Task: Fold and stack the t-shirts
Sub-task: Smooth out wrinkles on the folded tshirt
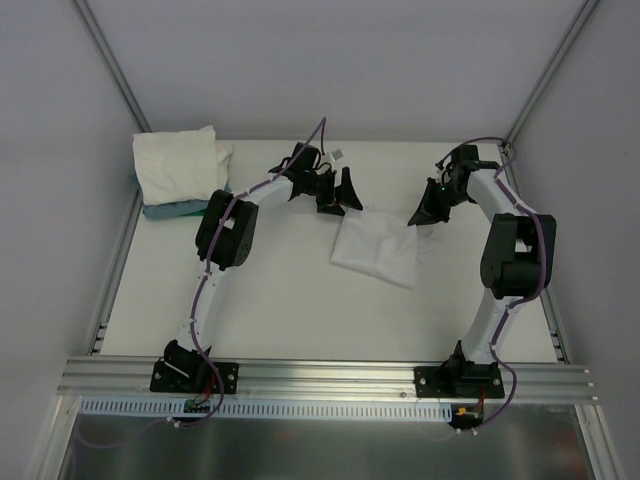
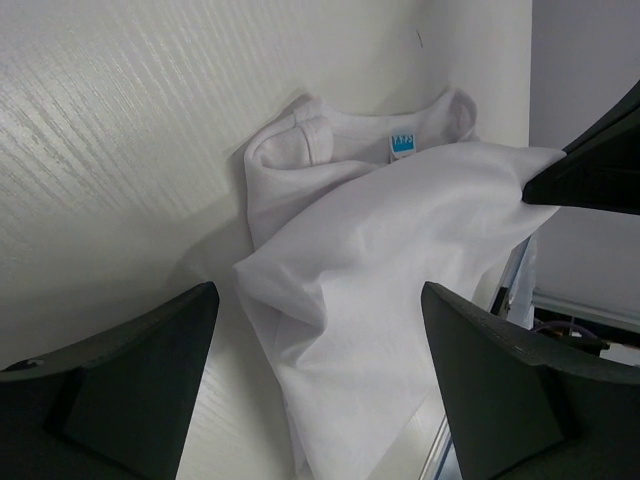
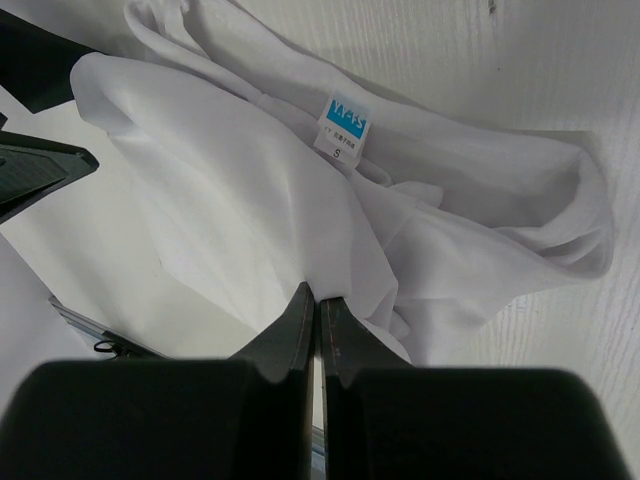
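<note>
The shirt (image 1: 375, 250) lies half folded at the middle of the table (image 1: 300, 310), a nearly square bundle with no clear long axis from above. Its far edge runs roughly 9 to 3 o'clock, spanning the gap between the two grippers.

The right gripper (image 1: 432, 208) sits at the far-right corner. Its fingers are pressed together on a pinch of cloth (its wrist view shows the fabric drawn into the closed tips (image 3: 318, 300)). From it the shirt spreads toward 7 o'clock.

The left gripper (image 1: 340, 195) hovers over the far-left corner with its fingers wide apart and that corner between them. The shirt lies from it toward 5 o'clock. In its wrist view (image 2: 318, 295) the collar and label sit beyond the fingers, and the cloth is pulled to a peak at the right gripper's tip.

The next move likely turns on that far edge. One corner is held, the other is free between the open left fingers, and the left arm is plainly the nearer one to take it.

The stack (image 1: 180, 160) of folded shirts sits in the far-left corner, at about 10 o'clock from the loose shirt, on the left arm's side.
</note>
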Available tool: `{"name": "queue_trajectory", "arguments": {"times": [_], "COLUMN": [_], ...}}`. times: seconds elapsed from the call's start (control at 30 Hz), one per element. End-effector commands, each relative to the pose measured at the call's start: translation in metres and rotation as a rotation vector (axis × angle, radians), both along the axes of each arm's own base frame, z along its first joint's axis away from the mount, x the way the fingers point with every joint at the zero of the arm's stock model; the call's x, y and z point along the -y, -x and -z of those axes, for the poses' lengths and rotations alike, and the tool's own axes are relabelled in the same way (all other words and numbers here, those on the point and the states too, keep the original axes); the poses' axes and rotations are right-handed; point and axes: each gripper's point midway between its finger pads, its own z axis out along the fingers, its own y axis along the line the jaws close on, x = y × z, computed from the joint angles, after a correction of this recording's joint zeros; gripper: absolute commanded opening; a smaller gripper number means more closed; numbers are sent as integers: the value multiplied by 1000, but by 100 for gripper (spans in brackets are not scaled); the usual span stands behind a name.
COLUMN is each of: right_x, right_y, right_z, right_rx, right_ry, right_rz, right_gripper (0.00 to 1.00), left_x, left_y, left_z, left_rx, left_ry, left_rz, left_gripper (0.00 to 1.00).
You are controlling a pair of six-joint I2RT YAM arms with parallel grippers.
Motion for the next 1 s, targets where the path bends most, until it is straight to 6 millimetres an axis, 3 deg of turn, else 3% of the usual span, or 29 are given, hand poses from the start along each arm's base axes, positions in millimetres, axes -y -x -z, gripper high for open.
{"name": "queue_trajectory", "arguments": {"times": [0.0,0.07,0.1,0.17,0.2,0.27,0.67,0.7,0.97], "right_x": [0,0,-1,0,0,0,10,19,31], "right_y": [2,2,2,1,1,1,15,18,35], "right_z": [-10,-8,-8,-7,-7,-7,-10,-8,-22], "right_rx": [13,11,11,11,12,9,20,14,47], "right_ry": [-19,-18,-18,-18,-18,-16,48,54,111], "right_rz": [7,6,4,6,5,5,13,33,55], "right_gripper": [0,0,0,0,0,0,0,0,0], "left_x": [9,10,12,13,14,14,20,20,26], "left_y": [-7,-5,-4,-4,-4,-4,-16,-16,-11], "left_z": [-3,-4,-4,-4,-3,-4,-37,-39,-53], "left_rx": [68,61,58,51,51,52,121,122,134], "left_ry": [12,25,30,44,45,44,81,85,103], "left_rz": [15,21,25,30,33,28,21,25,45], "left_gripper": [83,74,59,47,28,3,0,0,0]}}
